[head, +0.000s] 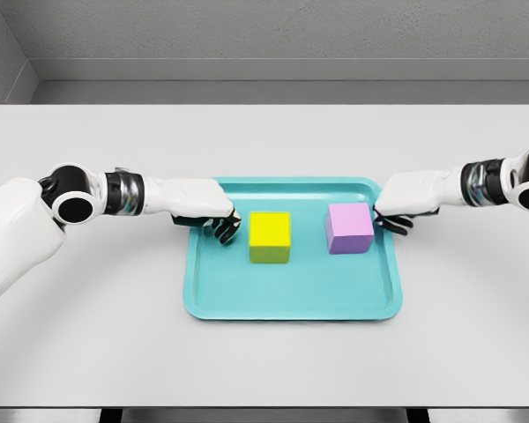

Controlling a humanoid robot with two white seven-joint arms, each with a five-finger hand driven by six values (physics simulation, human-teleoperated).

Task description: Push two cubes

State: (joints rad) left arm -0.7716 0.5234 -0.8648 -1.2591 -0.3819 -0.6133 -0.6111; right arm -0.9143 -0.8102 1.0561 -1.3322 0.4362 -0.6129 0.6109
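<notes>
Sitting side by side inside a teal tray (291, 304), the two cubes occupy its upper half with a clear gap between them. The yellow cube (270, 236) stands left of the tray's middle, and the pink cube (349, 227) stands toward the right, close to the tray's right wall. Both rest flat on the tray floor, upright and roughly square to its edges.

The left hand (210, 211) reaches in over the tray's left rim, its white back facing up and its dark fingers (227, 229) curled downward and inward, grasping nothing. The fingertips lie just beside the yellow cube's left face; whether they actually touch it cannot be told. The right hand (404, 201) comes in at the tray's right rim, likewise with its dark fingers (397, 222) bent under the palm and empty. They sit just beside the pink cube's right face, and contact there is also unclear.

Both white forearms stretch out low over the table (264, 141), the left arm entering from the picture's left edge and the right arm from its right edge. The tray lies near the middle of the pale grey tabletop, and a grey wall rises behind the table's far edge.
</notes>
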